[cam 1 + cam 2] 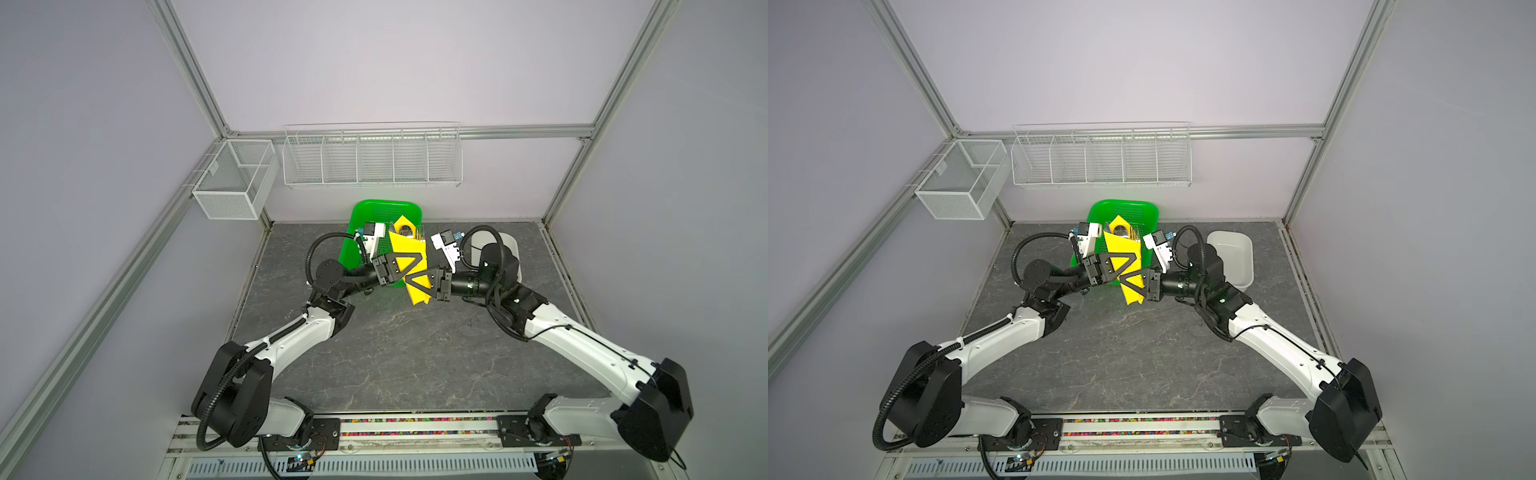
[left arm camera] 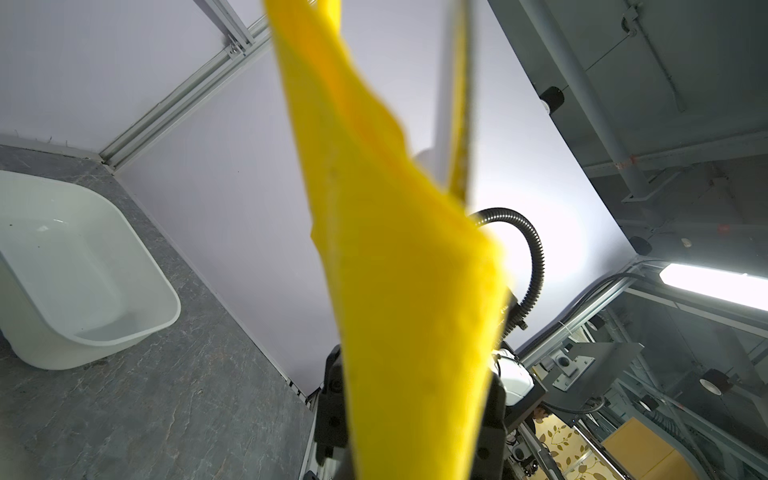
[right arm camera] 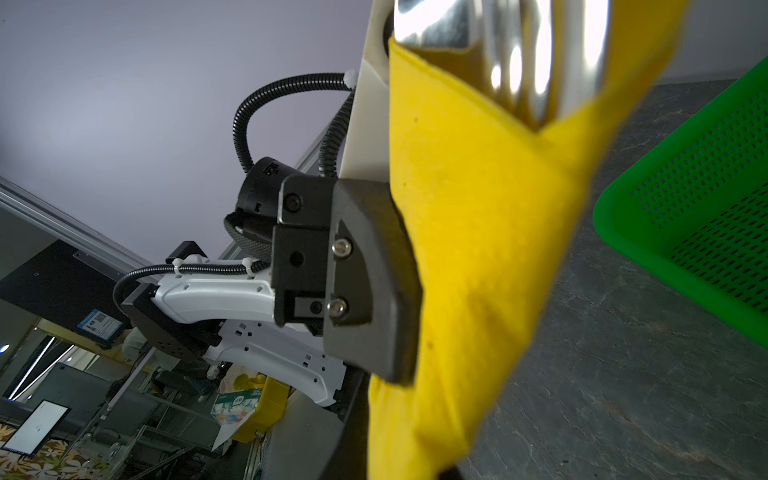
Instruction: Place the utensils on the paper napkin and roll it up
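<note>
Left gripper (image 1: 422, 262) and right gripper (image 1: 411, 279) are both clamped on the rolled paper napkin (image 1: 405, 247), held off the table (image 1: 415, 353) near the green basket (image 1: 374, 212). The utensils (image 3: 519, 54) poke from its top (spoon bowl and, seemingly, fork tines)

A grey, marble-veined table (image 1: 395, 353) is carrying two things, seen in both top views. A green perforated basket (image 1: 376, 212) is sitting at its far edge, about the middle and close to the back wall. A white plastic tub (image 1: 1235, 253) is sitting at the far right, open side up, apart from the basket.
</note>
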